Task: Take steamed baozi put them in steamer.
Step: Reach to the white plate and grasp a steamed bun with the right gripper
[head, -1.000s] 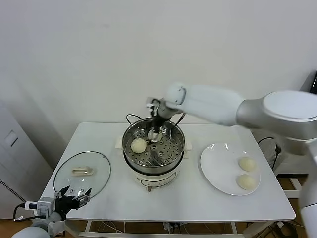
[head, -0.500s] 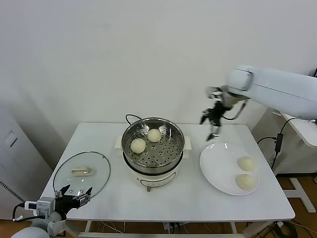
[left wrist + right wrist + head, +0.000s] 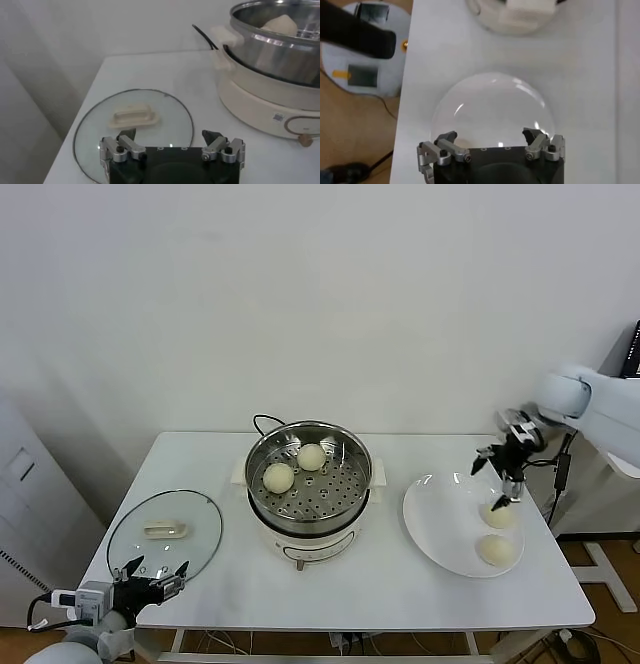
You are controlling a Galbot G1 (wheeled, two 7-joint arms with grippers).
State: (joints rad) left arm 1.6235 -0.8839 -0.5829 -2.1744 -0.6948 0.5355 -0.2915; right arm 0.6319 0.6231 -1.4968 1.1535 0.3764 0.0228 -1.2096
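The steel steamer (image 3: 310,484) stands mid-table on its cream cooker base and holds two baozi, one on its left side (image 3: 279,477) and one at its back (image 3: 312,456). Two more baozi, a farther one (image 3: 499,515) and a nearer one (image 3: 497,550), lie on the white plate (image 3: 440,524) at the right. My right gripper (image 3: 499,482) is open and empty, high above the plate's right side. Its wrist view shows the plate (image 3: 492,107) beyond the open gripper (image 3: 490,142). My left gripper (image 3: 150,573) is open and parked at the front left by the glass lid.
The glass lid with a cream handle (image 3: 165,530) lies flat at the table's left and also shows in the left wrist view (image 3: 133,120). A black cord runs behind the steamer. The table's edges are near the plate on the right and the lid on the left.
My right gripper has let go of a baozi at the back of the steamer, then swung right over the plate. The left arm has not moved.
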